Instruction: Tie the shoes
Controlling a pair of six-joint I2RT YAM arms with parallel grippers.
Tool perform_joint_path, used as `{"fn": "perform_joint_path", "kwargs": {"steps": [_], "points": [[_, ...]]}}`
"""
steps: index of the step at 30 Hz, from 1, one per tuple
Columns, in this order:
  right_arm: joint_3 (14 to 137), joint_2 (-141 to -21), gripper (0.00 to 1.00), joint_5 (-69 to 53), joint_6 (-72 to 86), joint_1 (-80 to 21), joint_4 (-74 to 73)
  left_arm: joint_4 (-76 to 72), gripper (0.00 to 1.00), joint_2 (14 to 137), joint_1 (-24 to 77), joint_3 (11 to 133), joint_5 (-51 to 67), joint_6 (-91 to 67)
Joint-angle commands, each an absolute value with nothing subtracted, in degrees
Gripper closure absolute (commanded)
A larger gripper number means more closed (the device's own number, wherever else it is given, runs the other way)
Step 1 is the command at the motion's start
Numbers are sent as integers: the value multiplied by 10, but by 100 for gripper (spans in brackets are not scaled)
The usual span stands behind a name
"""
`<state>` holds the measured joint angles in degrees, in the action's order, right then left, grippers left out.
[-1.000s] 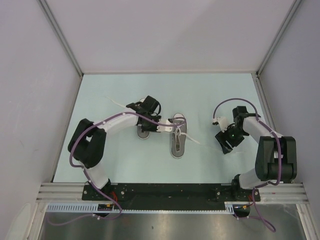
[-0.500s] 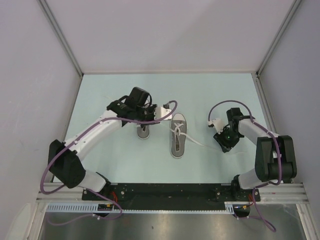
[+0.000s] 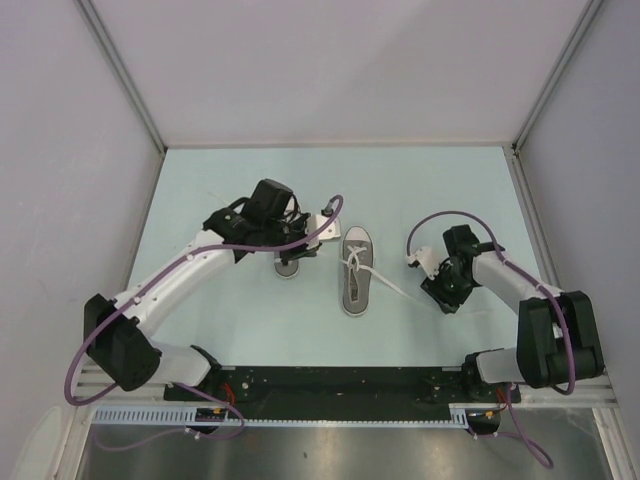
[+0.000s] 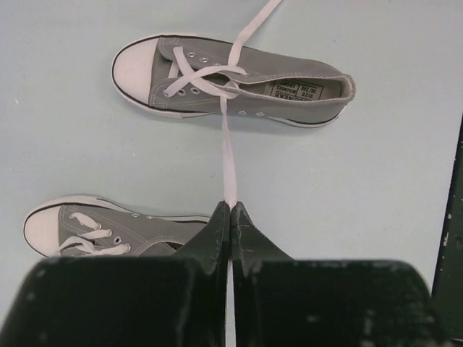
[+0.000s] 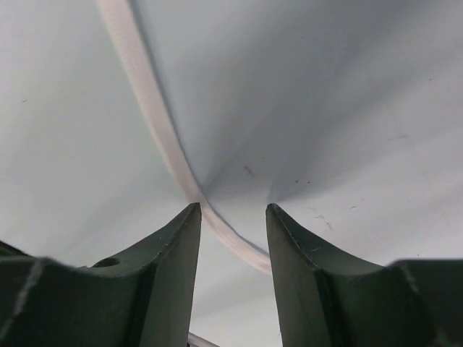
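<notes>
Two grey sneakers with white toe caps lie side by side on the table. The right shoe (image 3: 356, 275) (image 4: 239, 79) has its white laces loose. The left shoe (image 3: 288, 264) (image 4: 101, 228) is partly hidden under my left gripper. My left gripper (image 3: 308, 247) (image 4: 231, 208) is shut on one white lace (image 4: 228, 155), which runs taut to the right shoe's eyelets. The other lace (image 3: 390, 285) (image 5: 155, 123) trails right across the table. My right gripper (image 3: 432, 290) (image 5: 231, 211) is open, low over the table, with that lace lying between its fingertips.
Grey walls enclose the pale table (image 3: 250, 320) on three sides. The black arm-base rail (image 3: 340, 382) runs along the near edge. Purple cables loop off both arms.
My left arm has stretched out, its elbow swinging left, while its gripper drew the lace taut leftwards over the left shoe. My right gripper stayed near the other lace's end.
</notes>
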<state>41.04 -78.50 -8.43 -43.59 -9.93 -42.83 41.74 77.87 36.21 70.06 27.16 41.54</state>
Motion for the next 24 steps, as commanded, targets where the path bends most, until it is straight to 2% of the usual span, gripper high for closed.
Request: {"fn": "perform_joint_path", "kwargs": {"steps": [1, 8, 16, 24], "points": [[414, -745, 51, -110, -437, -103, -475, 417, 100, 754, 391, 698, 307, 395], [413, -768, 49, -121, -431, -104, -475, 395, 100, 774, 449, 714, 325, 369], [419, -716, 47, -139, -439, -107, -507, 396, 100, 789, 461, 721, 333, 358], [406, -756, 55, -111, -400, -134, -473, 407, 100, 795, 469, 728, 334, 379]]}}
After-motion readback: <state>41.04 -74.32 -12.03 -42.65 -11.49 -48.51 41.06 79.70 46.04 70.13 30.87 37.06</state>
